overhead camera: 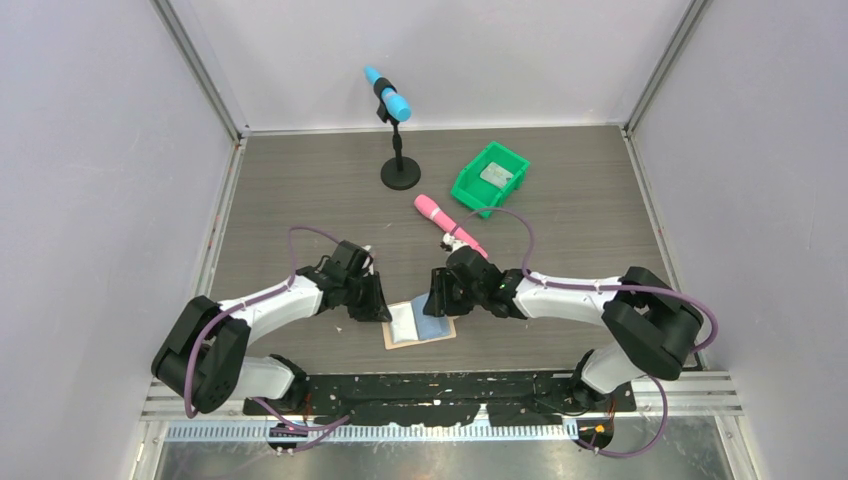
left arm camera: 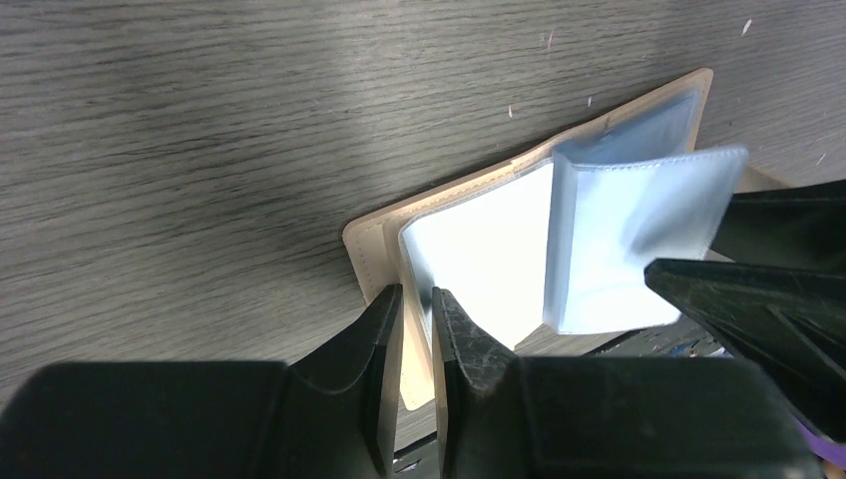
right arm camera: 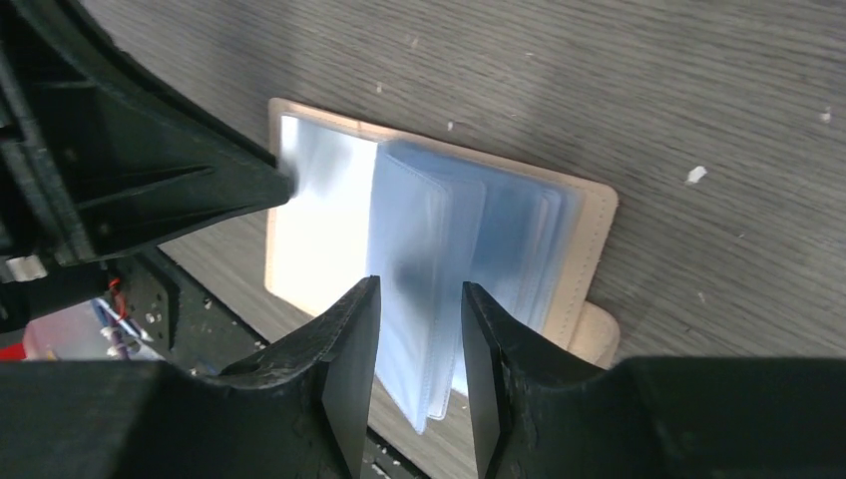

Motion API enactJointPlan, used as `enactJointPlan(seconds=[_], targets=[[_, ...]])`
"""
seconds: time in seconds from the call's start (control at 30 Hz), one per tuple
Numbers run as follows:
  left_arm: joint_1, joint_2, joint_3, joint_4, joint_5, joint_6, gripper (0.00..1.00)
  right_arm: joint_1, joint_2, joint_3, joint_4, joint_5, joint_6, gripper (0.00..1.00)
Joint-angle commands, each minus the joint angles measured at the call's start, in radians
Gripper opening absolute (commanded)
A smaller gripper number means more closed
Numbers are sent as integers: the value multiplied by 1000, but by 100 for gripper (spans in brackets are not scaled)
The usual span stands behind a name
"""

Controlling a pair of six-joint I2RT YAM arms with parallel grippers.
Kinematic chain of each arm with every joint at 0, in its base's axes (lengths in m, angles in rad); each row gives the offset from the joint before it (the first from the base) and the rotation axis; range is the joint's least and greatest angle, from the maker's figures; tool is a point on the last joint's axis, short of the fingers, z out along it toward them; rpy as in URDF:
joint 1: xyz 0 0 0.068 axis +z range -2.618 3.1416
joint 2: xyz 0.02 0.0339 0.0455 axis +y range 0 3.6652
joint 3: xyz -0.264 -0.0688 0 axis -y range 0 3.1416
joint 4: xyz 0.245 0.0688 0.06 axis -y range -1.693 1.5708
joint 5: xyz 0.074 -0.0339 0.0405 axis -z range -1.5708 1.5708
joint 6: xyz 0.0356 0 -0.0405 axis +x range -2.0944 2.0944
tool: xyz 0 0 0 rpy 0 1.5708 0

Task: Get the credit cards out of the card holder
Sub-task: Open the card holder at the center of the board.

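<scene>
Card holder [overhead camera: 420, 326] is laid open on the wooden table [overhead camera: 290, 190], flat between the two grippers. At the holder's left side, its tan cover edge is pinched by the left gripper [left arm camera: 416, 299], whose fingers are almost pressed together. At the holder's right side, a clear sleeve [right arm camera: 424, 230] is lifted upright and stands between the partly open fingers of the right gripper [right arm camera: 419, 291]. A bluish tint is seen through the sleeves, but single credit cards cannot be told apart.
</scene>
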Motion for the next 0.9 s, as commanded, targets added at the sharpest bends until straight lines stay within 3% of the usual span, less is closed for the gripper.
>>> enactJointPlan(seconds=[0.0,0.47,0.87], targets=[[0,-2,-18,34,5,5,19,7,-60,22,58,-50,24,43],[0,-69,2,-10,22,-14,21,48,-2,22,174,-127,88,42],[2,-184,38,-134,-49,-24,28,76,43,29,154,-34,79,35]])
